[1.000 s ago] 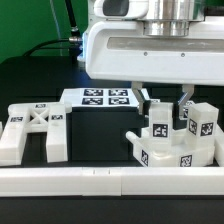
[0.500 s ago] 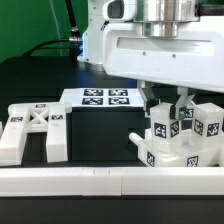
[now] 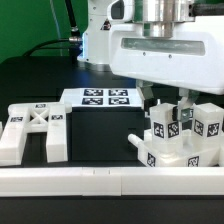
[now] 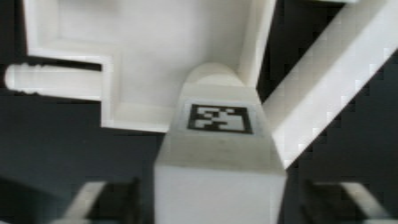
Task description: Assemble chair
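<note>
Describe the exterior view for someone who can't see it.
Dark robot fingers straddle an upright tagged chair piece among white blocks at the exterior view's right. An X-braced frame lies at its left, the marker board behind.

White glossy boxy hand housing (image 3: pixel 165 50); grey metal wrist cylinder (image 3: pixel 160 10) above; dark fingers (image 3: pixel 187 100) below

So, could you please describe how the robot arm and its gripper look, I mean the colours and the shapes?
The gripper has a wide, boxy white housing with rounded edges. Two slim dark fingers come out of its underside. Above the housing sits a round grey metallic wrist piece. Behind it, more white arm casing shows. Cables and a small marking on the arm can be seen.
</note>
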Motion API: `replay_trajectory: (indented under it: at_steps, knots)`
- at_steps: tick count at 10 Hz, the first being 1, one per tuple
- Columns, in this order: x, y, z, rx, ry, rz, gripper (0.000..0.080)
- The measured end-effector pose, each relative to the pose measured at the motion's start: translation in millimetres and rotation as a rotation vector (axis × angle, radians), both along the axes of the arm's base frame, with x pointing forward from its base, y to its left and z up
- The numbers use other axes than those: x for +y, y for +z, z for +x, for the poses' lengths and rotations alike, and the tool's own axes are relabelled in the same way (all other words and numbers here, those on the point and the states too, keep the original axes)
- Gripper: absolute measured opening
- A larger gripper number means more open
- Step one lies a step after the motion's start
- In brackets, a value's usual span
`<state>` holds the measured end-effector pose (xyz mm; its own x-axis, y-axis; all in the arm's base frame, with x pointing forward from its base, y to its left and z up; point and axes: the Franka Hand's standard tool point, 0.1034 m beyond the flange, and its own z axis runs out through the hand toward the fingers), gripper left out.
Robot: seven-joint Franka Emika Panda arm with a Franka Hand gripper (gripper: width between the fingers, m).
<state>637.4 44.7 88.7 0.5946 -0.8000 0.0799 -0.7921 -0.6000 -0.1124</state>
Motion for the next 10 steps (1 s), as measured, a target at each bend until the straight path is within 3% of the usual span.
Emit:
replay_trajectory:
  at_steps: [1,2,3,10]
  knots:
    - [1.9,0.3,-0.8,0.014,0.05,-0.007,0.0516]
    - [2.7,-0.3,-0.9,0.014,0.168,-0.022,0.0628]
    - [1.1,-2.2,-1.6,0.017,0.277,-0.037,0.0643]
    - [-3.3,-3.0,-1.0,0.011,0.884,-0.121,0.0649]
